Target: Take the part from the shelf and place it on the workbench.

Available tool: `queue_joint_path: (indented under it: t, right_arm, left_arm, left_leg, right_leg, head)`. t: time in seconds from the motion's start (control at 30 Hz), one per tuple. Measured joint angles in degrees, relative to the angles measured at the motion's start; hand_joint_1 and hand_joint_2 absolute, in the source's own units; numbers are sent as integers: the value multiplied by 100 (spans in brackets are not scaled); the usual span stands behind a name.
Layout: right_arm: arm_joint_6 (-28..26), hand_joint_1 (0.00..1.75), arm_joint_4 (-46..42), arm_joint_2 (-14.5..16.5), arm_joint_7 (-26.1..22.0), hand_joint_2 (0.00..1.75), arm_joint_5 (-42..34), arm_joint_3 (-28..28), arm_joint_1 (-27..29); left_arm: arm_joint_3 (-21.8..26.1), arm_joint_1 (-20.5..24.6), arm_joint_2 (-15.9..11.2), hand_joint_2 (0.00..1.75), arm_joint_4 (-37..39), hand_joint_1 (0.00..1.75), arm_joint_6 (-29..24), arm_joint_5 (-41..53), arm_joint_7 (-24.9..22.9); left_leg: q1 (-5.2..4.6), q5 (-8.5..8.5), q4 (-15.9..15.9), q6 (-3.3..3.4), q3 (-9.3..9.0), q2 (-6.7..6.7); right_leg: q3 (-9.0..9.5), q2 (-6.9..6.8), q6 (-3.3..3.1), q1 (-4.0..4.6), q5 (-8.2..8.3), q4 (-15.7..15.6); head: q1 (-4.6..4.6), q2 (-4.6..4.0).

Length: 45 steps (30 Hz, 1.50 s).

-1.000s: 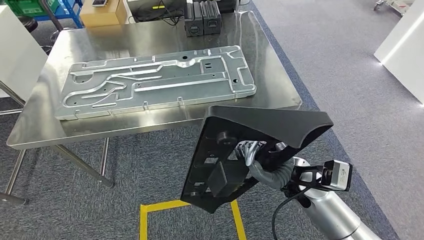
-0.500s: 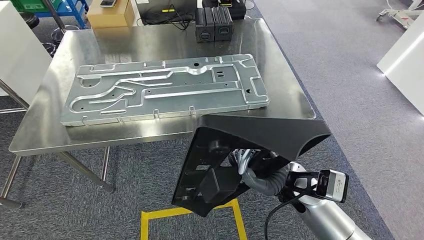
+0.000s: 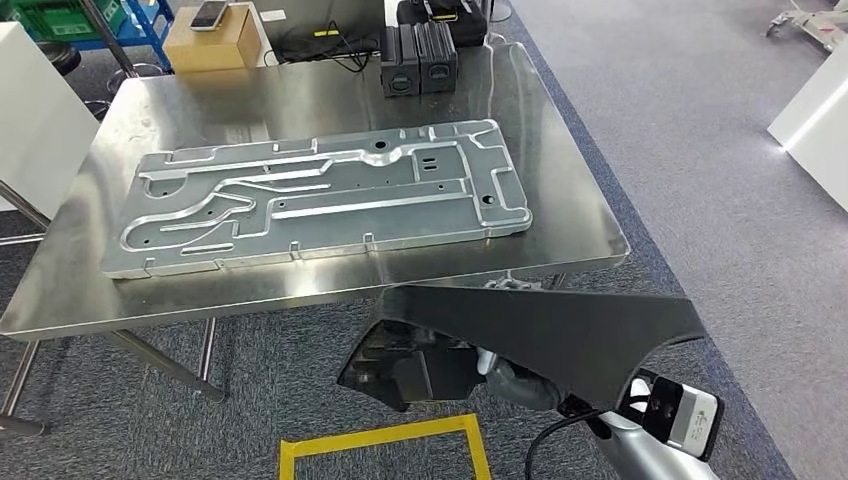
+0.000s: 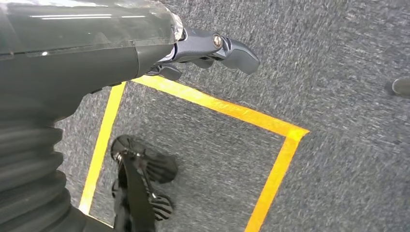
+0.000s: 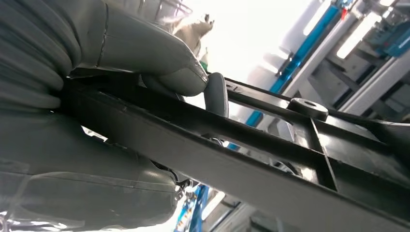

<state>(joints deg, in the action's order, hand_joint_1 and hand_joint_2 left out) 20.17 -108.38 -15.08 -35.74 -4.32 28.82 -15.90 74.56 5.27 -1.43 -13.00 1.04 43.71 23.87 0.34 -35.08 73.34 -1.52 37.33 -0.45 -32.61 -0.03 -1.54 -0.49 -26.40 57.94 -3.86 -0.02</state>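
In your head view the black part [image 3: 560,325] sits in the lower centre-right of the frame, its broad flat face turned up and running from the middle of the picture out toward the right edge; its far rim overlaps the front edge of the workbench [image 3: 80,290], so you cannot tell whether it touches the steel or hangs just before it. The right hand [image 3: 505,372] lies under the part, at the lower centre, mostly hidden by it; you see grey fingers reaching up into its ribbed underside. In the right wrist view the right hand is wrapped about a dark bar of the part [image 5: 251,159], the thick grey thumb [image 5: 159,63] pressed onto its upper side and the ribbed cover filling the left of the frame; so that hand has firm hold of the part. In the left wrist view the left hand [image 4: 203,50] is at the upper centre, over grey carpet and yellow floor tape [image 4: 227,108]; its dark fingers hold nothing, but you cannot tell how far apart they are. The long silver plate [image 3: 320,195] lies flat across the middle of the workbench, well above the part in the frame; two black boxes [image 3: 418,58] stand at the far edge.
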Motion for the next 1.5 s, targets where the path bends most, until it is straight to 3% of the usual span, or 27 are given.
queue_joint_path:
  t: [0.03,0.07,0.13,0.17,0.23,0.37,0.43,0.5,0.53,0.57,0.6,0.67,0.73,0.8,0.9,0.93,1.03,1.07,1.1,1.17,1.23,1.33,1.4,1.43,1.5]
  right_arm:
    - [-10,171,-45,19,0,175,13,-37,38]
    - [-15,171,-84,36,0,175,16,-65,69]
    - [-18,171,-152,66,0,175,19,-107,104]
    - [-19,171,-183,81,0,175,31,-128,115]
    - [-26,171,-265,115,0,175,88,-187,161]
    - [-67,171,-475,165,0,175,186,-324,266]
    - [-84,171,-474,168,0,175,111,-410,202]
    - [-37,171,-379,170,0,175,-26,-558,52]
    - [1,171,-315,170,0,175,-77,-641,-30]
    - [43,171,-244,171,0,175,-105,-744,-125]
    - [72,171,-185,173,0,175,-111,-850,-219]
    - [85,171,-98,188,0,175,-87,-1069,-420]
    - [25,171,17,216,3,175,-35,-1287,-645]
    - [-103,171,201,235,12,175,36,-1559,-882]
    - [-398,171,662,237,41,175,307,-1934,-1432]
    - [-535,171,908,234,55,175,456,-2028,-1725]
    - [-896,171,1695,203,80,175,800,-2274,-2461]
    - [-952,171,1883,191,84,175,867,-2327,-2583]
    - [-980,171,2014,183,89,175,922,-2353,-2667]
    - [-1090,171,2231,179,158,175,1145,-2359,-2835]
    - [-1374,171,2602,191,367,175,1780,-2268,-3155]
    - [-1926,171,3476,289,920,175,3361,-1826,-3849]
    - [-2180,171,4278,477,1384,175,4470,-1306,-4352]
    - [-2253,171,4743,619,1626,175,4978,-1003,-4599]
    - [-2250,171,5638,976,2069,175,5771,-416,-4959]
  left_arm:
    - [3,-13,4,175,0,0,-1,-5,0]
    - [5,-23,7,175,0,0,-1,-9,0]
    - [8,-31,10,175,0,0,-1,-13,3]
    - [10,-30,10,175,0,0,-1,-18,9]
    - [14,-30,16,175,0,0,2,-36,34]
    - [41,-56,36,175,0,0,11,-86,72]
    - [60,-40,51,175,0,0,22,-75,76]
    - [67,-30,61,175,0,0,39,-46,83]
    - [67,-31,64,175,0,0,48,-33,86]
    - [67,-32,67,175,0,0,56,-22,90]
    - [67,-33,70,175,0,0,68,-11,95]
    - [67,-34,82,175,1,0,99,8,113]
    - [66,-26,98,175,2,0,129,25,140]
    - [65,-14,108,175,2,0,151,56,178]
    - [63,-8,119,175,3,0,188,115,215]
    - [60,2,121,175,4,0,203,139,220]
    - [48,28,118,175,4,0,236,197,235]
    - [45,14,116,175,4,0,241,205,238]
    - [42,-5,116,175,4,0,242,209,238]
    - [31,-27,116,175,4,0,243,220,240]
    - [7,-14,113,175,4,0,249,250,247]
    - [-33,13,111,175,4,0,259,308,258]
    - [-48,41,117,175,4,0,261,338,274]
    - [-52,68,122,175,4,0,264,352,288]
    - [-66,128,137,175,4,0,280,374,326]
  left_leg:
    - [8,4,140,-10,141,1]
    - [17,135,65,-13,180,3]
    - [27,678,-648,16,-16,15]
    - [15,851,-1026,37,-141,26]
    - [-15,960,-1445,103,-289,43]
    - [-4,963,-1535,261,-437,23]
    - [-1,933,-1558,318,-509,22]
    - [-16,881,-1558,349,-543,19]
    - [-23,854,-1556,355,-564,17]
    - [-29,818,-1554,354,-604,10]
    - [-33,776,-1553,349,-662,1]
    - [-37,680,-1559,326,-792,-15]
    - [-38,620,-1566,278,-841,-19]
    - [-42,604,-1545,215,-854,-14]
    - [-39,468,-1302,138,-777,-3]
    - [-28,344,-1037,109,-629,0]
    - [25,5,-9,31,47,6]
    - [39,39,108,20,184,9]
    - [50,188,20,13,220,11]
    - [65,752,-665,16,53,24]
    - [47,1087,-1290,58,-93,45]
    - [5,1132,-1481,171,-112,51]
    - [22,1161,-1532,234,-156,52]
    - [32,1170,-1553,260,-177,55]
    - [24,1155,-1558,292,-202,57]
  right_leg:
    - [33,4,3,0,-33,1]
    - [79,7,10,0,-68,2]
    - [198,8,36,-1,-155,-1]
    - [254,6,58,3,-197,0]
    - [312,4,125,13,-268,-10]
    - [317,4,248,17,-330,214]
    - [8,5,290,2,-546,748]
    - [-490,6,326,-3,-802,1441]
    - [-674,5,335,-6,-854,1644]
    - [-759,5,329,-6,-767,1626]
    - [-736,5,312,-5,-556,1400]
    - [-517,5,246,15,28,627]
    - [-408,6,173,58,287,143]
    - [-416,11,112,81,273,65]
    - [-311,16,41,32,270,8]
    - [-284,20,26,15,266,-8]
    - [-245,14,14,10,220,-7]
    - [-220,8,20,7,195,-4]
    - [-188,4,29,2,169,-1]
    - [-116,3,60,-10,108,8]
    - [-100,20,110,-15,75,30]
    - [-134,53,224,-15,50,34]
    - [-189,28,275,-24,-62,172]
    - [-294,16,287,-28,-186,400]
    - [-666,3,300,-32,-500,1142]
  head:
    - [0,0]
    - [0,0]
    - [1,0]
    - [1,0]
    - [2,0]
    - [1,0]
    - [2,0]
    - [2,0]
    - [2,0]
    - [2,0]
    - [2,0]
    - [2,0]
    - [2,0]
    - [3,0]
    - [4,0]
    - [3,0]
    - [2,0]
    - [2,0]
    - [2,0]
    - [2,0]
    - [3,0]
    - [4,0]
    - [4,0]
    - [4,0]
    - [4,0]
